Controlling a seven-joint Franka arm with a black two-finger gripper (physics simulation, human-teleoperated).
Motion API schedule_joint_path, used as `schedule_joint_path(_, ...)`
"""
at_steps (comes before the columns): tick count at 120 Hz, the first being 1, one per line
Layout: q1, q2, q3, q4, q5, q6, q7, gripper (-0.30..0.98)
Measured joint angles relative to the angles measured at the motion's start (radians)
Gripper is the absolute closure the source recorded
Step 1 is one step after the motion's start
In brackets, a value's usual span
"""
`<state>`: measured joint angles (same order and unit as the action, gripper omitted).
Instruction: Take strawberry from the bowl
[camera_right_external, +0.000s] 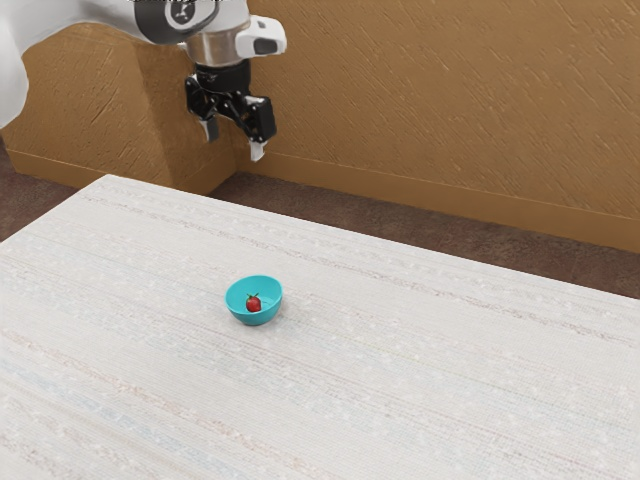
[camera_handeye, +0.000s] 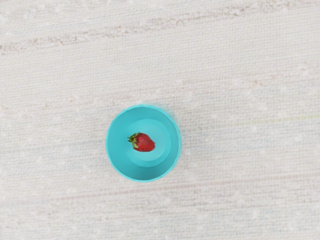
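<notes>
My gripper (camera_right_external: 234, 148) hangs high above the table in the exterior view, its two fingertips wide apart and nothing between them, so it is open. Well below it, a turquoise bowl (camera_right_external: 255, 318) stands upright on the table. A red strawberry (camera_right_external: 253, 304) with a green leafy top lies inside the bowl. Seen from above in the wrist view, the strawberry (camera_handeye: 144, 143) rests on the floor of the bowl (camera_handeye: 114, 142), apart from its walls.
The pale, streaked table (camera_right_external: 420, 370) carries the bowl, and its far edge runs below a brown textured wall (camera_right_external: 430, 100). A strip of dark floor (camera_right_external: 400, 222) lies between the table and the wall.
</notes>
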<state>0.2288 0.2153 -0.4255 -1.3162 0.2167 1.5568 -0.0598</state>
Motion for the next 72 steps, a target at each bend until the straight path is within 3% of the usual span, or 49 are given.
schedule_joint_path(12,0.006,0.014,-0.032,-0.001,0.061,0.002,-0.037,0.00)
schedule_joint_path(28,0.011,0.015,-0.029,-0.092,0.094,0.027,-0.077,0.00)
schedule_joint_path(72,0.019,-0.058,0.029,-0.470,0.073,0.273,-0.153,0.00)
